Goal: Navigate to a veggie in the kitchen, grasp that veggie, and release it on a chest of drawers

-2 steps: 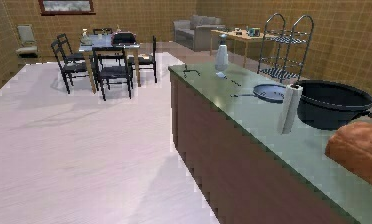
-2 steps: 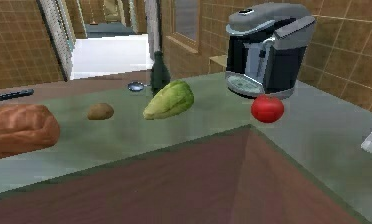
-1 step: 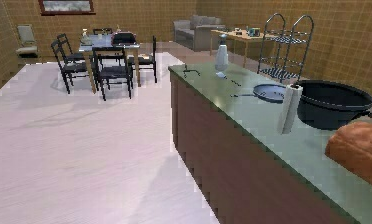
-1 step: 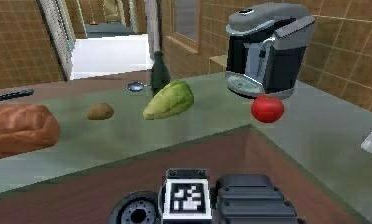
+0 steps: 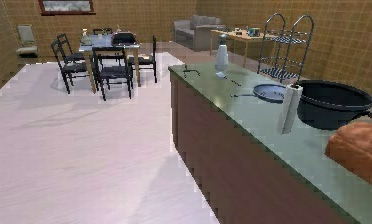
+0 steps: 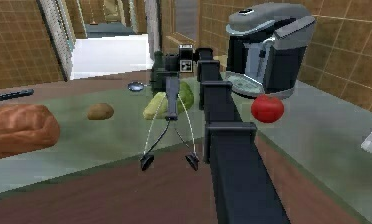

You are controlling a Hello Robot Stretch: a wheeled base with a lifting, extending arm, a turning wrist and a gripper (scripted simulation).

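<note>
Much bare floor (image 5: 84, 150) flanks counter (image 5: 244, 122) edge.

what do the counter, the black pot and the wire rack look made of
Counter: smooth grey-green slab with a soft sheen, perhaps polished stone or laminate.
Pot: dull black all over, with a thick rim, likely cast iron or coated metal.
Rack: thin silvery bars bent round at the top, probably chromed steel wire.
</note>
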